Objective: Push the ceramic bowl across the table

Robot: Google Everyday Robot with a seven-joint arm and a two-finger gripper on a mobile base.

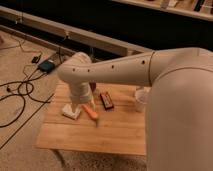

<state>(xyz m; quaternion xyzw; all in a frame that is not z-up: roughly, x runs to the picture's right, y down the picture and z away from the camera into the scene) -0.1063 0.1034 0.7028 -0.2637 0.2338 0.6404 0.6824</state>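
The arm comes in from the picture's right side, bends at a big round joint over the desk's [117, 134] far-left part, then goes down. The gripper [74, 107] is at the arm's low end, well above the desk's left part and directly above a white flat block [70, 112]. It is seen from behind, so whether it is spread or closed, and whether it has hold of sth., is not visible.

The ceramic bowl [93, 88] is mostly hidden: only a small dark reddish part shows at the arm's right edge, near the desk's far side.

An orange carrot-like item [91, 111] lies just beside the block, tilted. Next to it, toward the picture's right, is a dark red-brown bar [106, 100], then a translucent cup [140, 99] standing upright, partly behind the arm.

Black cables [16, 95] and a dark box [47, 65] lie on the floor, left of the desk.
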